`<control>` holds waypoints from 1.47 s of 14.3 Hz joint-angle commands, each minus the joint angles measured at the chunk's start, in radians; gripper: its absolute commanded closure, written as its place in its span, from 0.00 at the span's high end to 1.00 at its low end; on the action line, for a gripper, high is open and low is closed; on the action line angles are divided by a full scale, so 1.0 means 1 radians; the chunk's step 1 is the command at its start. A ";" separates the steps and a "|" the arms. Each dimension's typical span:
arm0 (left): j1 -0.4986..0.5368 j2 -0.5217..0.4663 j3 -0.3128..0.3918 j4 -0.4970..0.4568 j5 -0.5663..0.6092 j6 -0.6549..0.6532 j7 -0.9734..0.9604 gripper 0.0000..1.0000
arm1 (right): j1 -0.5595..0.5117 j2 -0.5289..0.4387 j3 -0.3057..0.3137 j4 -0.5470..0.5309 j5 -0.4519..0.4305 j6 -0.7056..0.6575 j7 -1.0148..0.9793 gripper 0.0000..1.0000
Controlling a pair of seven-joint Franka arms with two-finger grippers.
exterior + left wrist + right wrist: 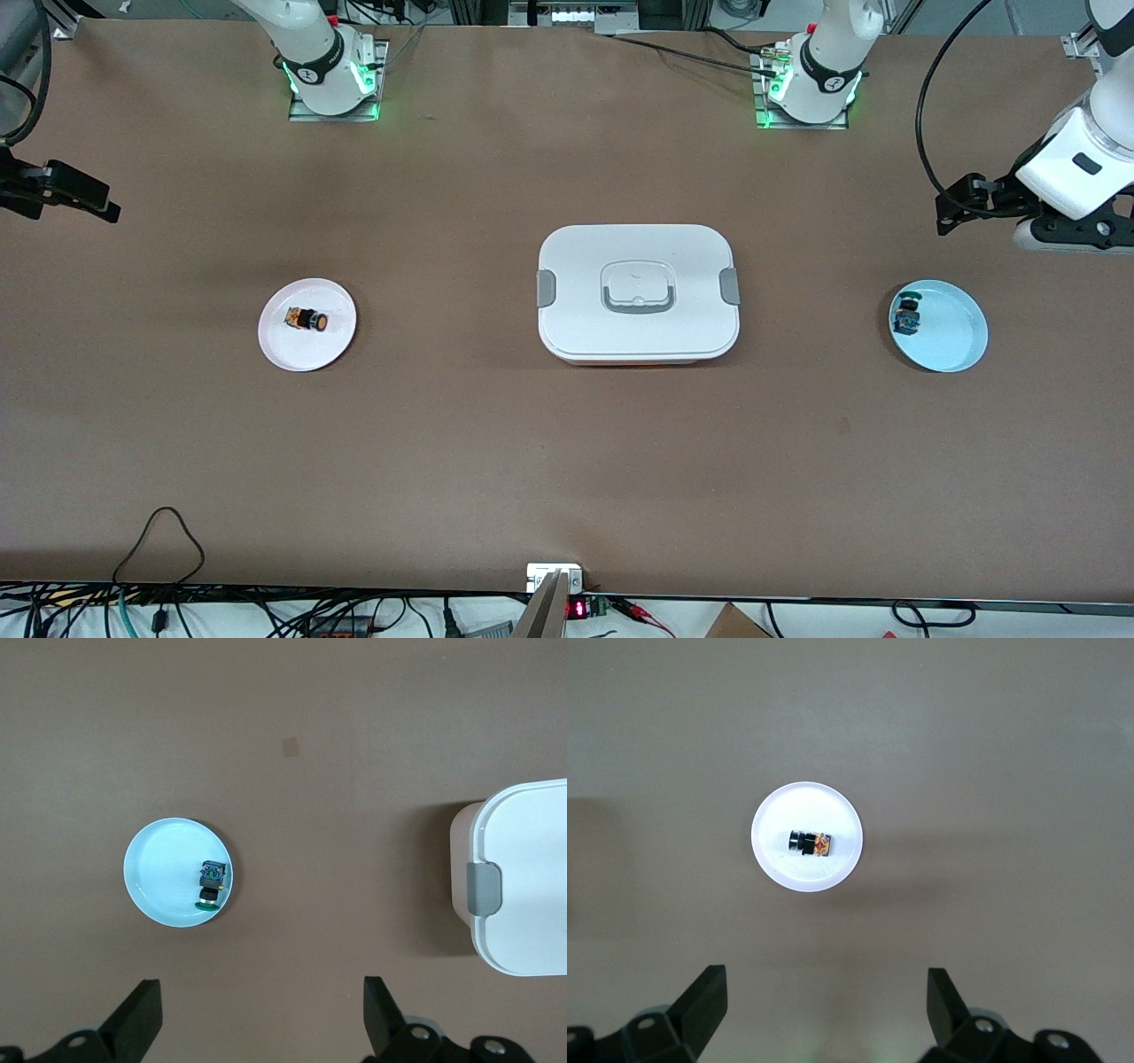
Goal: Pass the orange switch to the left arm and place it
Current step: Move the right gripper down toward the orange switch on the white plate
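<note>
The orange switch (306, 319), a tiny block with a black knob, lies on its side on a white plate (283, 350). The white box (638, 341) sits closed mid-tabletop.

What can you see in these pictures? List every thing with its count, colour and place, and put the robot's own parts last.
orange switch: one, orange-brown with a black knob, lying on the white plate.
white plate: one, white, toward the right arm's end of the table.
box: one, white with grey clips and a grey handle, lid on, between the two plates.
blue switch: one, blue-bodied, in the blue plate near its rim.
blue plate: one, light blue, toward the left arm's end of the table.
table: one, brown.
right hand: one, black, open, up over the table by the white plate.
left hand: one, black, open, up over the table by the blue plate.
</note>
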 commanded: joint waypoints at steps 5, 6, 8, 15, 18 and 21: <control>-0.001 -0.010 -0.002 0.006 -0.008 -0.016 -0.008 1.00 | 0.000 0.000 0.006 -0.007 0.001 -0.001 0.013 1.00; -0.001 -0.010 -0.002 0.006 -0.008 -0.017 -0.008 1.00 | 0.004 0.001 0.007 -0.008 -0.014 0.002 0.014 1.00; 0.000 -0.010 -0.002 0.006 -0.008 -0.017 -0.008 1.00 | 0.010 0.010 0.009 -0.011 -0.019 0.002 0.019 1.00; -0.001 -0.010 -0.002 0.006 -0.008 -0.028 -0.008 1.00 | 0.047 0.125 0.009 -0.028 -0.009 0.088 0.031 1.00; -0.001 -0.010 -0.002 0.006 -0.008 -0.030 -0.009 1.00 | 0.056 0.144 0.009 -0.167 -0.008 0.277 0.033 1.00; -0.001 -0.010 -0.003 0.007 -0.008 -0.030 -0.009 1.00 | 0.107 0.139 0.009 -0.371 -0.006 0.516 0.034 1.00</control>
